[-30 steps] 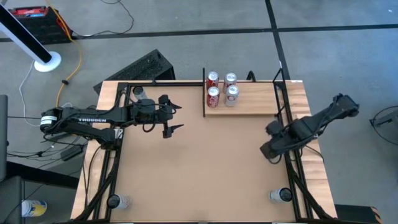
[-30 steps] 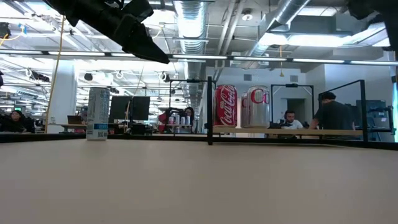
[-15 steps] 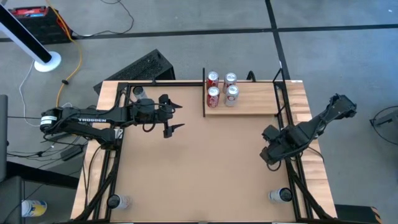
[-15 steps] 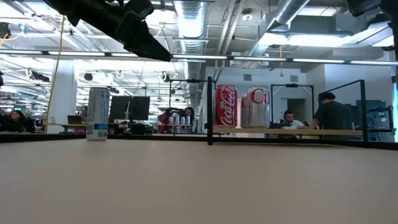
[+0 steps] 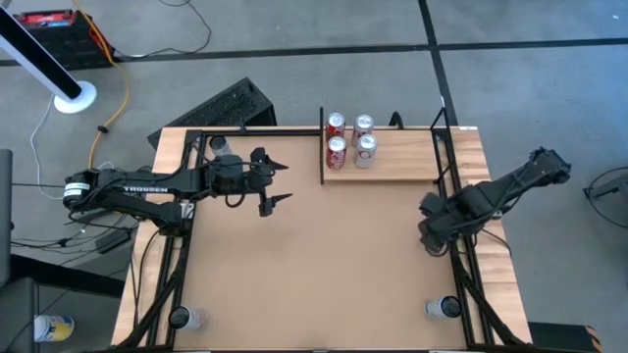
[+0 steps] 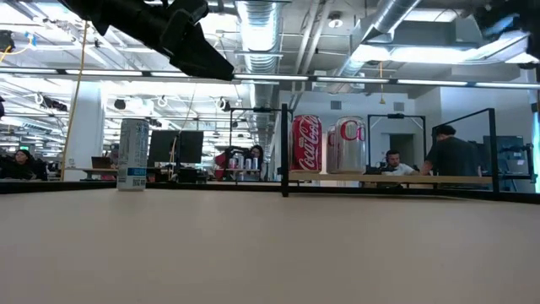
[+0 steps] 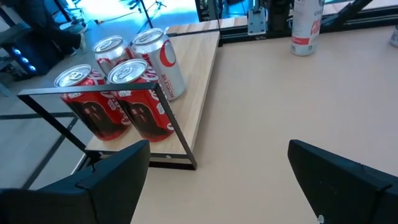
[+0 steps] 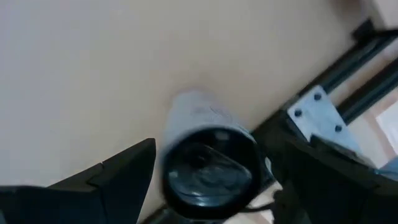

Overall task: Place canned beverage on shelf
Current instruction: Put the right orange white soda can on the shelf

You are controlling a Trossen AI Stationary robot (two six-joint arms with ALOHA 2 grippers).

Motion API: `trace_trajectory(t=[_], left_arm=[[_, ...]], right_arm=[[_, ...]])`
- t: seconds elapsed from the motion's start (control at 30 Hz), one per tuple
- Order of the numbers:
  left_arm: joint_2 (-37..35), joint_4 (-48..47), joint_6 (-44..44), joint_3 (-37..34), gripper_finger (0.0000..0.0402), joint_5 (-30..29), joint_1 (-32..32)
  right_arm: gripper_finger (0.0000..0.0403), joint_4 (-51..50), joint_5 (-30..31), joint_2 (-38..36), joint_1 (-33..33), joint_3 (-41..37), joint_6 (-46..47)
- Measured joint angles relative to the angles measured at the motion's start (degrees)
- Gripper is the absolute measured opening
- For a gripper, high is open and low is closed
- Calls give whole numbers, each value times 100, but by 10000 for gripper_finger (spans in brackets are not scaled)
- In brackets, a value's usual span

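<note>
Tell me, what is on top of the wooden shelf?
Four cans stand on the shelf: two red cans on the left, beside its black bar, two silver cans to their right.

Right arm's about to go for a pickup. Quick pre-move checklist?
1. Left claw open and empty, above the table beside the shelf's bar end: ok.
2. Right claw open, at the table's right edge: ok.
3. Bare room on the shelf: ok.
4. Four cans upright on the shelf: ok.
5. Can in a claw: not ok, neither holds one.
6. Pale cylinder in front of the right claw is a beverage can: cannot tell.
</note>
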Motion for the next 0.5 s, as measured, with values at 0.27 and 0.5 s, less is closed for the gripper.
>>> trace_trajectory(t=[0.27,0.5], left_arm=[[0,62,-80,0,367,-6,0],[0,103,-97,0,367,-13,0]], right_arm=[[372,2,-184,-553,25,-279,353],[368,45,-254,-492,25,-279,407]])
